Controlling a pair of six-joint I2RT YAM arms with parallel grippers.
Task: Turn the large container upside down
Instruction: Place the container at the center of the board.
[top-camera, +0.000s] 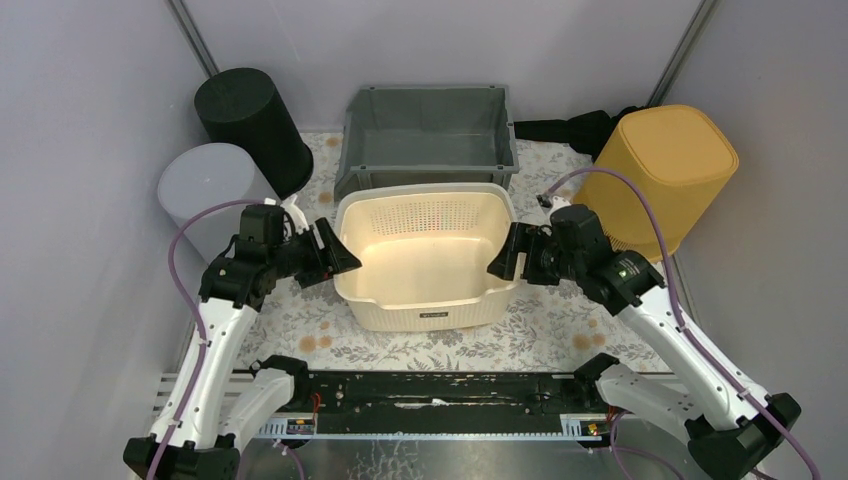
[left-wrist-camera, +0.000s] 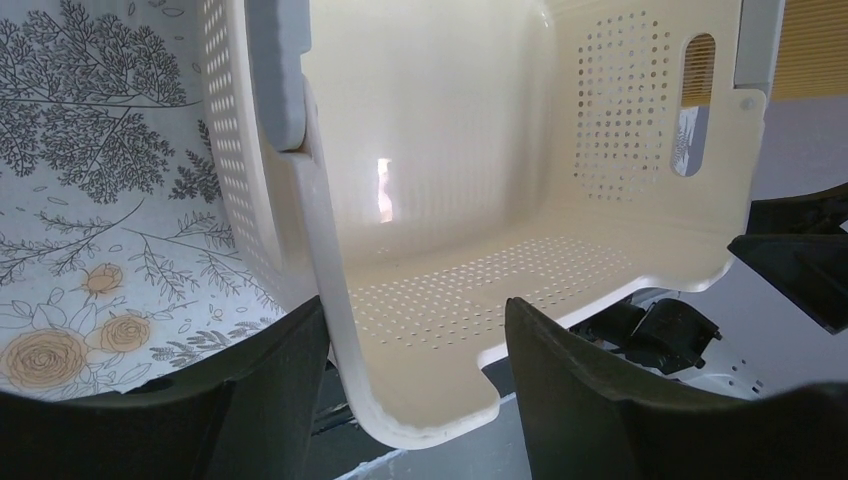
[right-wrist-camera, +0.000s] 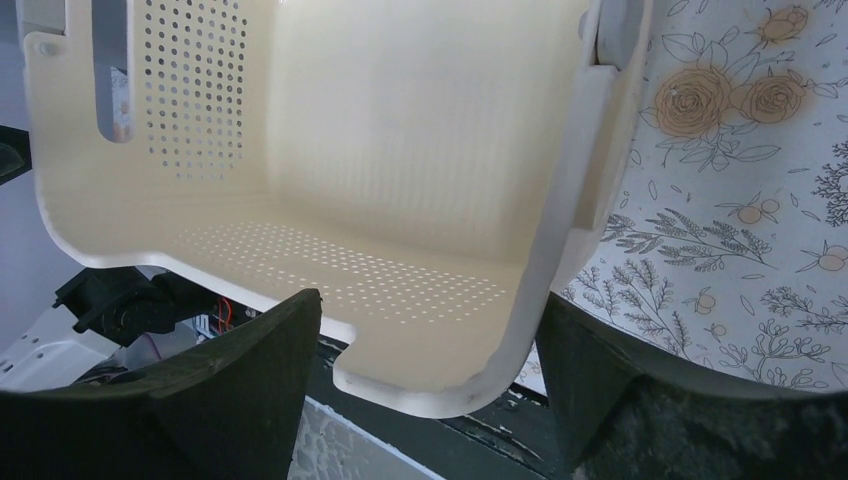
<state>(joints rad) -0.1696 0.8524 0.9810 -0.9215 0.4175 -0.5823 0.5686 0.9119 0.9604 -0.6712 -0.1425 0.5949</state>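
Note:
The large container (top-camera: 425, 250) is a cream perforated basket standing on the floral cloth in the middle, its opening facing up. My left gripper (top-camera: 345, 262) is at its left rim and my right gripper (top-camera: 497, 265) at its right rim. In the left wrist view the basket's (left-wrist-camera: 450, 150) side wall passes between the wide-apart fingers of the left gripper (left-wrist-camera: 415, 305); the outer finger touches the wall and the inner one stands clear. The right wrist view shows the basket's (right-wrist-camera: 400, 130) other wall between the spread fingers of the right gripper (right-wrist-camera: 430, 297). Both are open, gripping nothing.
A grey crate (top-camera: 428, 130) stands right behind the basket. A black cylinder (top-camera: 252, 125) and a pale grey cylinder (top-camera: 205, 190) stand at the back left. A yellow bin (top-camera: 665, 170) leans at the back right. Walls close in on both sides.

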